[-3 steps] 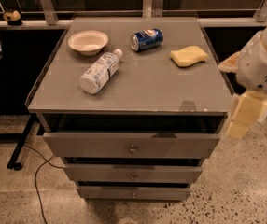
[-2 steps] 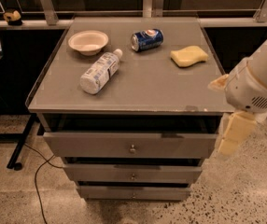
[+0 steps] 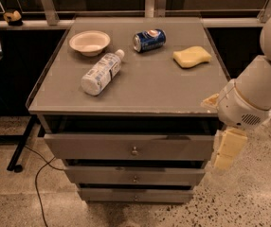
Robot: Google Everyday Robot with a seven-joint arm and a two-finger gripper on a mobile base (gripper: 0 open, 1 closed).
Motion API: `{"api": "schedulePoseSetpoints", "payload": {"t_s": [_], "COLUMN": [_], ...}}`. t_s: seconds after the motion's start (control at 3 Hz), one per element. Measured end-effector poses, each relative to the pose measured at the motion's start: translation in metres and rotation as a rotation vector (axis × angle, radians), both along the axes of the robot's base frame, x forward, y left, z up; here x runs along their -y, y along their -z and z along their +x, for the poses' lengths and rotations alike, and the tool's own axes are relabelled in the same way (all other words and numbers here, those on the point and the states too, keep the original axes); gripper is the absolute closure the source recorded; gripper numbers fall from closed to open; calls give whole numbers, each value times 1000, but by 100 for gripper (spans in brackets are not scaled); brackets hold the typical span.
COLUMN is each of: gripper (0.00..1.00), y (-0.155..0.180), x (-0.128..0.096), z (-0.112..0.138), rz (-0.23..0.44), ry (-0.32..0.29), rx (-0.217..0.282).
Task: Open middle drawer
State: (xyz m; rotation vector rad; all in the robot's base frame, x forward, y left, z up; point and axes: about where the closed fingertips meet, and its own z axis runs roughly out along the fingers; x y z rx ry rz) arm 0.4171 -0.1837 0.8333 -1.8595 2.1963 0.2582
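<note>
The grey cabinet has three drawer fronts stacked under its top. The middle drawer [image 3: 173, 176] is the medium-sized front, with a small round metal knob [image 3: 135, 178] at its centre. It sits between the larger top drawer [image 3: 88, 146] and the narrower bottom drawer [image 3: 107, 196]. My gripper [image 3: 223, 163] is the cream-coloured piece hanging down from the white arm [image 3: 256, 96] at the right. It is beside the cabinet's right front corner, level with the top and middle drawers and well right of the knobs.
On the cabinet top [image 3: 145, 91] lie a white bowl [image 3: 89, 42], a plastic bottle [image 3: 101, 73] on its side, a blue can [image 3: 149, 40] on its side and a yellow sponge [image 3: 192, 56]. A black cable [image 3: 36, 174] runs over the speckled floor at the left.
The arm and gripper have moved left and down, closer to the cabinet's right front corner. The drawers and the things on top have not moved.
</note>
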Motion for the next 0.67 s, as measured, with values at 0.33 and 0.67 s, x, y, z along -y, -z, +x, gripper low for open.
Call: {"api": "schedulePoseSetpoints", "payload": {"t_s": [0.33, 0.67], "gripper": [0, 0], "y": [7, 35], "x": [4, 11], "z": [-7, -23], "rz": [-6, 26], "ry": [70, 174], "rx": [30, 39]}}
